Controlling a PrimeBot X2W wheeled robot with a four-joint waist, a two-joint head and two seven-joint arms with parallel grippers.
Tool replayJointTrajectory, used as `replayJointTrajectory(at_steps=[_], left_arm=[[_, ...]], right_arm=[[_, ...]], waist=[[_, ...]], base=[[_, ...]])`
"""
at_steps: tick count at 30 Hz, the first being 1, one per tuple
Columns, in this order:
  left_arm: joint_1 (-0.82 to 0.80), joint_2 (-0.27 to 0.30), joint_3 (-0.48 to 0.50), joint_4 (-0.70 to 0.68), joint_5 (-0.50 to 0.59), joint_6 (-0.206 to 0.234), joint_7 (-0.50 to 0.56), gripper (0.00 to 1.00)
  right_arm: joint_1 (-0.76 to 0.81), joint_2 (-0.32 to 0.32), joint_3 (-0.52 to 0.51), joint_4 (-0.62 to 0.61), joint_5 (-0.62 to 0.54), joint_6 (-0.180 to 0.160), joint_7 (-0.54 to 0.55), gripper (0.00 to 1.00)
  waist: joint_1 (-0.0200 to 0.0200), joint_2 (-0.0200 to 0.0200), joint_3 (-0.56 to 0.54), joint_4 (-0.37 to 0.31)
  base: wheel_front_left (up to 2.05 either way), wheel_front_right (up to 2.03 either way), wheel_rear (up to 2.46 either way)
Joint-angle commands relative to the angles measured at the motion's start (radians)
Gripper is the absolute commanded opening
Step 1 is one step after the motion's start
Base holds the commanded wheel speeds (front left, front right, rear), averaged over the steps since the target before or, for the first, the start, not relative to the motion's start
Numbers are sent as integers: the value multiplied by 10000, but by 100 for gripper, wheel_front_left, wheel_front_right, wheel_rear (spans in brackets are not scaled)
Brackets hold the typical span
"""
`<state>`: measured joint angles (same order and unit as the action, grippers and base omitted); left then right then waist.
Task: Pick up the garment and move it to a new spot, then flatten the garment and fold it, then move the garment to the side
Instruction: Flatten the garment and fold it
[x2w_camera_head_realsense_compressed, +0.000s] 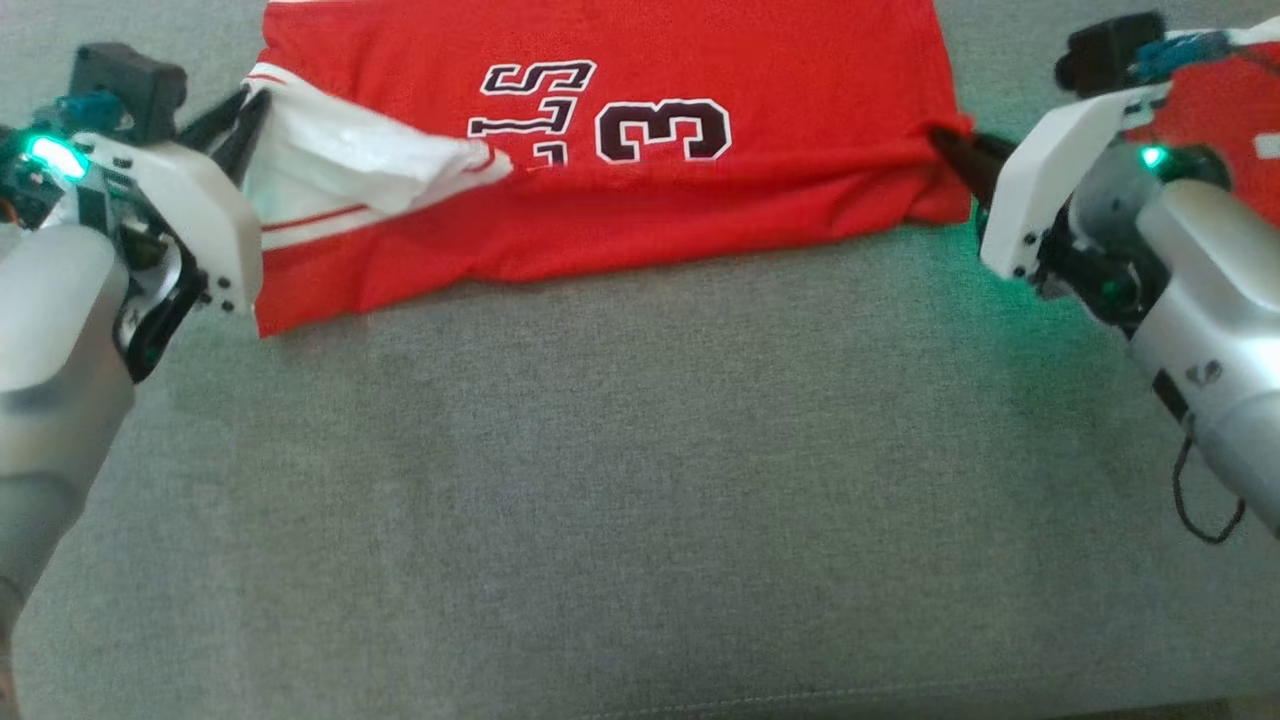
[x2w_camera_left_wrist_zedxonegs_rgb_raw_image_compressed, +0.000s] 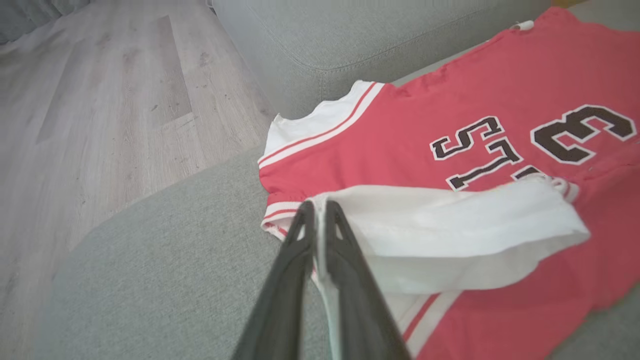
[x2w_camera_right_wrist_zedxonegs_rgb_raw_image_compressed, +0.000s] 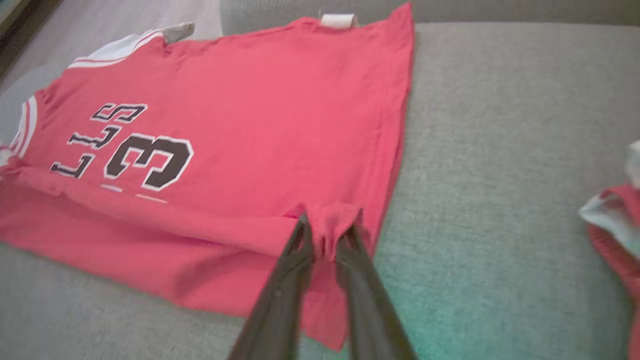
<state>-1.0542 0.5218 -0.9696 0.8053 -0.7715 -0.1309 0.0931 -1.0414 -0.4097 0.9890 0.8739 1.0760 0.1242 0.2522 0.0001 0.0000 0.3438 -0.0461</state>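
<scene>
The garment is a red jersey with white trim and dark lettering, lying folded along its near half on the grey sofa cushion. My left gripper is at its left end, opening on the white sleeve edge, which is folded over the red cloth. In the left wrist view the white edge runs between the fingertips of that gripper, with the garment beyond. My right gripper is opening at the right hem; in the right wrist view a small peak of the garment sits between the jaws of that gripper.
Another red and white cloth lies at the far right behind my right arm, also at the right wrist view's edge. Wooden floor lies beyond the cushion's left end. A second grey cushion adjoins at the back.
</scene>
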Motion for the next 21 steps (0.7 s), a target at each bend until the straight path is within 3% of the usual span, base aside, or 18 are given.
replayJointTrajectory(at_steps=[1, 5, 9, 12, 17, 21], left_arm=[[-656, 290, 428, 62, 55, 106, -252, 100], [-777, -61, 678, 614, -5, 425, -1065, 100], [-786, -369, 1284, 838, -182, 992, -2809, 100], [-510, -561, 1857, 563, -309, 1320, -3465, 100], [430, -501, 3372, -1197, 73, 2050, -3541, 100], [2508, -820, 4985, -3596, 880, 2736, -3545, 100]], right_arm=[[-286, 73, -174, -20, -31, 65, -310, 100], [-419, 235, -502, 262, -27, 65, -1430, 100], [-220, 411, -1015, 248, 200, 65, -2970, 100], [138, 480, -1231, 93, 125, 65, -4251, 100], [605, 924, -2052, 60, -92, 65, -5091, 100], [1298, 1490, -4204, -915, -1848, 65, -5134, 100]], waist=[[-1, 0, 6, 15], [-1, 0, -111, 74], [-1, 0, -452, 152], [-1, 0, -778, 205], [-1, 0, -1148, 124], [-1, 0, -1352, 134]], base=[[0, 0, 0], [0, 0, 0], [0, 0, 0], [0, 0, 0], [0, 0, 0], [0, 0, 0]])
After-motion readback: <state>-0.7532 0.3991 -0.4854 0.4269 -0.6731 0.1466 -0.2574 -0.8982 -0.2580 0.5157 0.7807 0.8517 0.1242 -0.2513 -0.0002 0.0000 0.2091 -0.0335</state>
